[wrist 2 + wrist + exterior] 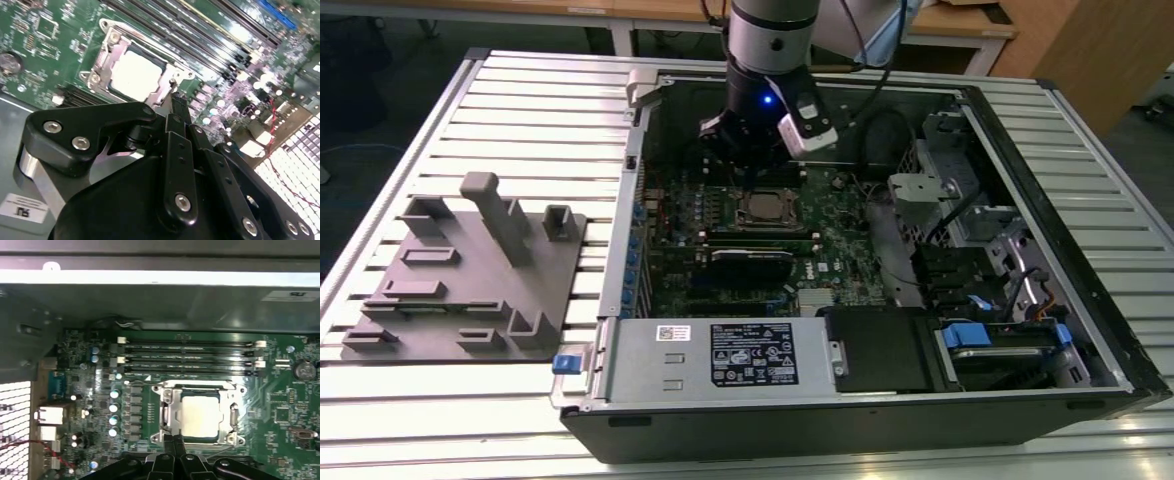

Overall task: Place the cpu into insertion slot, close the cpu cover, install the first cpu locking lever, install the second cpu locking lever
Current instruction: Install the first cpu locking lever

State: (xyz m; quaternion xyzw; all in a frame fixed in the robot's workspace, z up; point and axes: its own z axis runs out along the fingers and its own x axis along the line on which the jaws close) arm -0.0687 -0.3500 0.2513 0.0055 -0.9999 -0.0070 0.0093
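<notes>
Gripper [173, 440]: hanging low inside the open computer case [1067, 250], fingers drawn together into a narrow point with nothing visibly sitting between them. In both wrist views the tip [177, 102] is standing just at the edge of the socket, on the side away from the memory slots [190, 352]. In the exterior view the gripper [750, 175] is hovering just behind the socket.

Cpu [200, 415]: lying flat in the insertion slot [200, 391], its pale metal top [136, 72] showing through the window.

Cpu cover [170, 415]: lying down over the chip, its frame [107, 55] bordering it on all sides.

Thin wire lever [142, 383]: running along the socket edge nearest the memory slots; whether it is latched cannot be told.

Motherboard [280, 405]: green, carrying the socket near its middle.

Power supply box [720, 355]: sitting at the near end of the case.

Grey fixture tray [467, 280]: resting on the slatted table [520, 100] at the exterior view's left, well apart from the case.
</notes>
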